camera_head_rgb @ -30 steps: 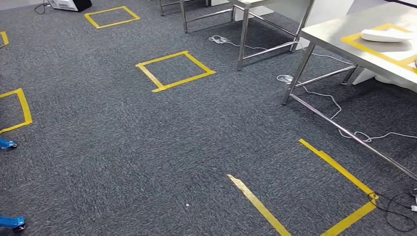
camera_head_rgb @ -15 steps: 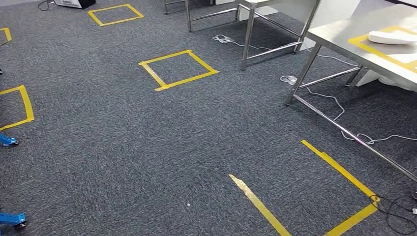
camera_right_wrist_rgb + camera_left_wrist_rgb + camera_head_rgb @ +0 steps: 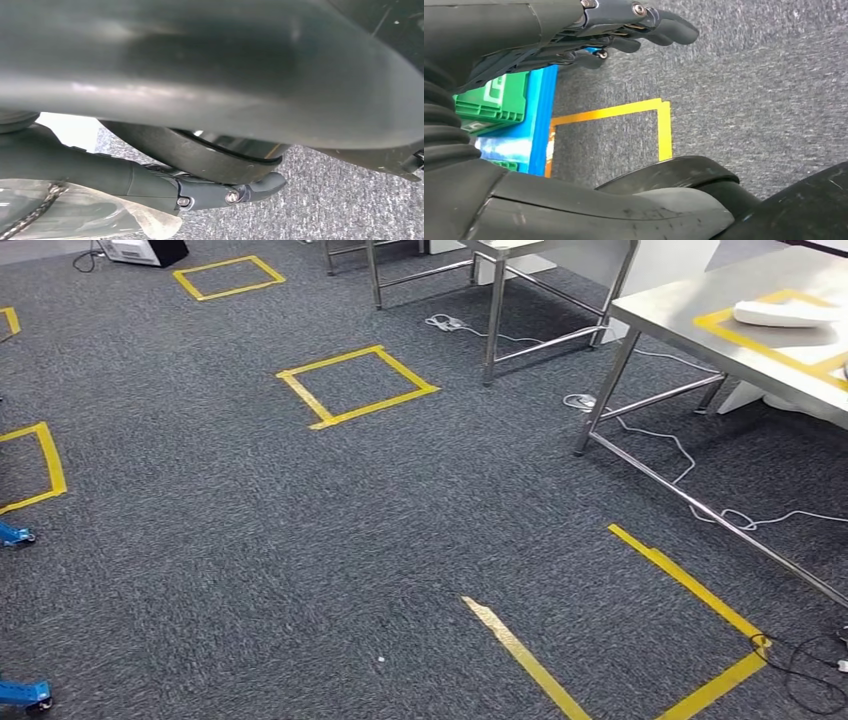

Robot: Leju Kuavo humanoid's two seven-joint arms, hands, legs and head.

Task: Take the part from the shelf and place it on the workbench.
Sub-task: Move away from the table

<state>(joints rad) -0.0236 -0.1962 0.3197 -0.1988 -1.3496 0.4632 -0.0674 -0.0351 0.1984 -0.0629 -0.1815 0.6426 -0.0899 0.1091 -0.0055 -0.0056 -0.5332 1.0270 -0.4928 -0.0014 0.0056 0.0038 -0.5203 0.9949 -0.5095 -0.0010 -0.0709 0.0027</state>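
Swaying back, the camera returns the floor markings to their earlier spots. On the desk [image 3: 690, 315] at the frame's right edge lies a white part [image 3: 785, 312], partly cut off. Left robot hand [image 3: 624, 30] empty, fingers extended. Right robot hand [image 3: 210, 192] empty.

Head view count. Yellow tape outlines on the carpet: two complete squares, the nearer [image 3: 357, 386] and the farther [image 3: 228, 275]; three partial outlines, one at the left edge [image 3: 40, 468], one at the upper left corner [image 3: 8, 320], one in the foreground [image 3: 690, 625]. Steel tabletops [image 3: 680, 325]: two, the right one carrying one white part [image 3: 785, 312]. Blue items at the left edge: two [image 3: 14, 534] [image 3: 24, 693].
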